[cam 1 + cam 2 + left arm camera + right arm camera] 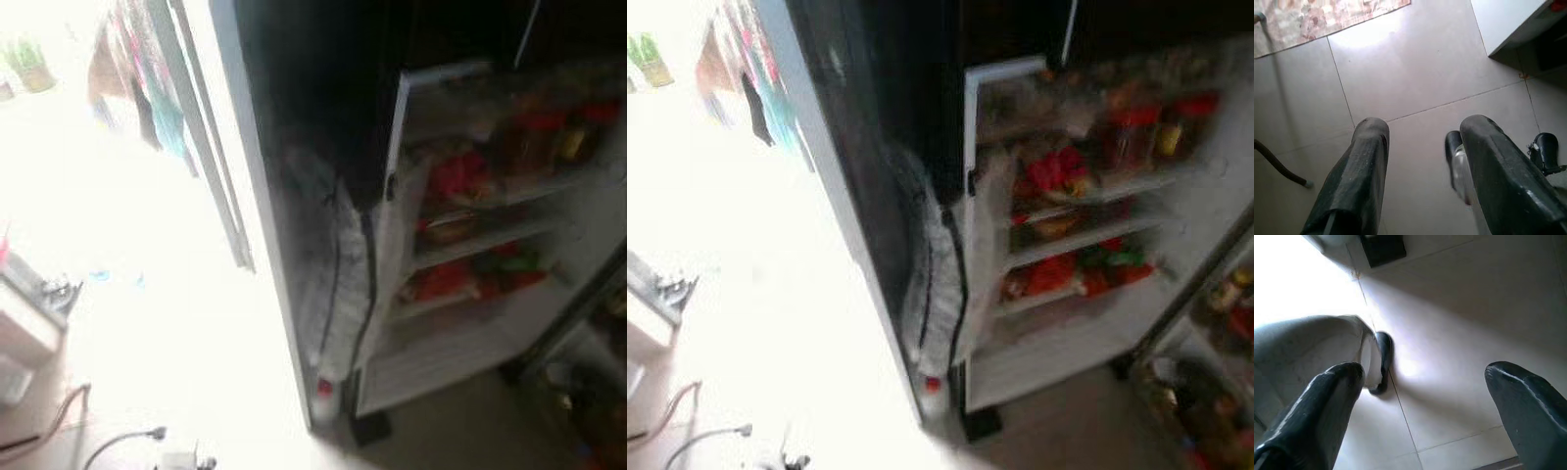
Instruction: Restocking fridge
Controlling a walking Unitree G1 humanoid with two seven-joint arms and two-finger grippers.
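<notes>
The fridge (1097,245) stands open ahead and to the right, its shelves (1087,235) already crowded with red-lidded jars and packets, its door (294,225) swung away from the bright doorway. Both arms hang low over the tiled floor (1415,73): the left gripper (1422,166) and right gripper (1420,416) each have their fingers spread and hold nothing. This looks like an approach or fetch step; next, an item to stock must be found and grasped.

The left gripper (1422,142) and right gripper (1425,382) hang low, long black fingers spread apart, apparently pointing toward the floor.
</notes>
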